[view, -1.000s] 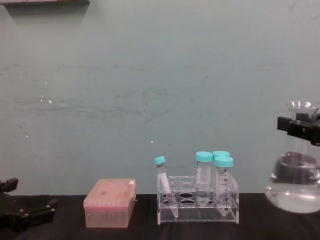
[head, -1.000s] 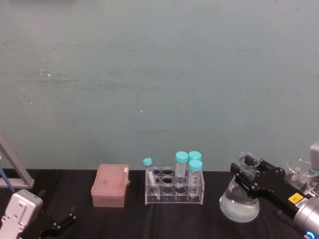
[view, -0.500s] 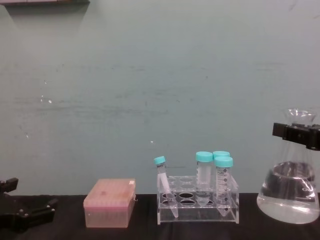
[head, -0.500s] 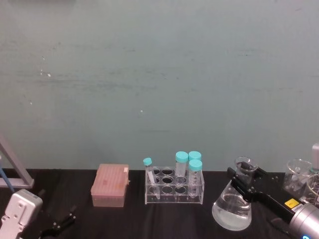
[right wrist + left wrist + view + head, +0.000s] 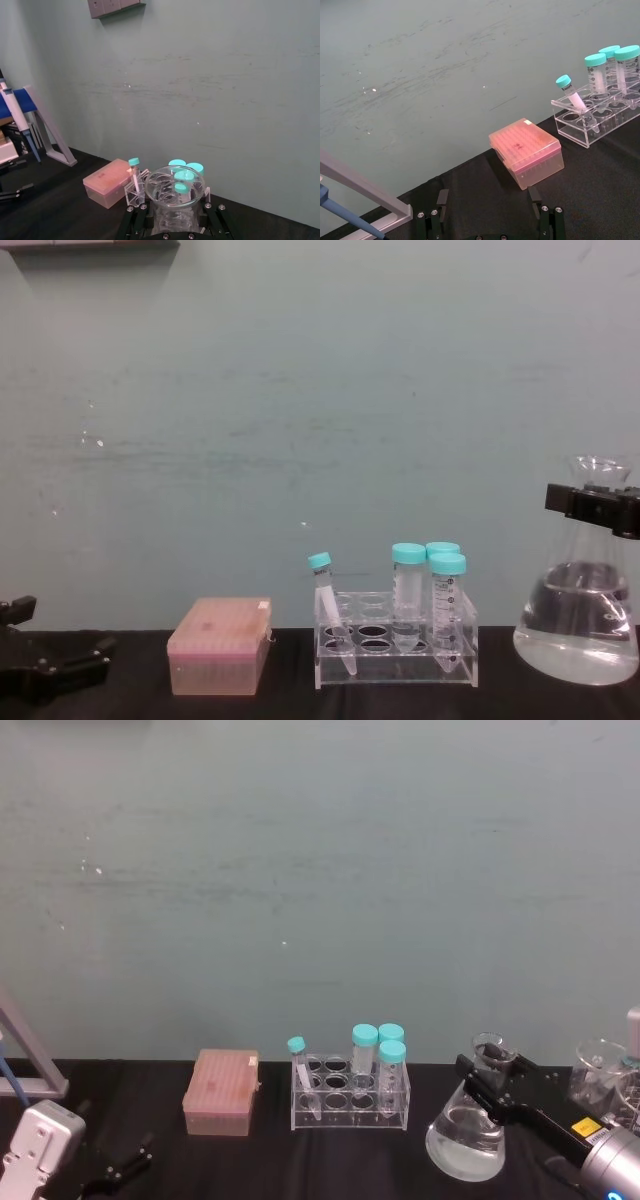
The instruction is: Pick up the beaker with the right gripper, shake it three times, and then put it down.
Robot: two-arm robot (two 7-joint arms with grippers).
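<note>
Chest view: right gripper [image 5: 598,508] is clenched on the neck of the beaker [image 5: 577,630], which stands upright to the right of the tube rack [image 5: 395,650].

Change: against a second ago the beaker sits lower and slightly nearer the rack. Over the last half second it has barely moved, and the liquid lies level. I read this as the set-down, or a low point between shakes; I can't say which.

Unclear: whether the base touches the desk [image 5: 140,705]. The beaker's right side is just inside the frame edge.

Left gripper [image 5: 50,675] is parked far left of the rack, fingers spread, holding nothing.
</note>
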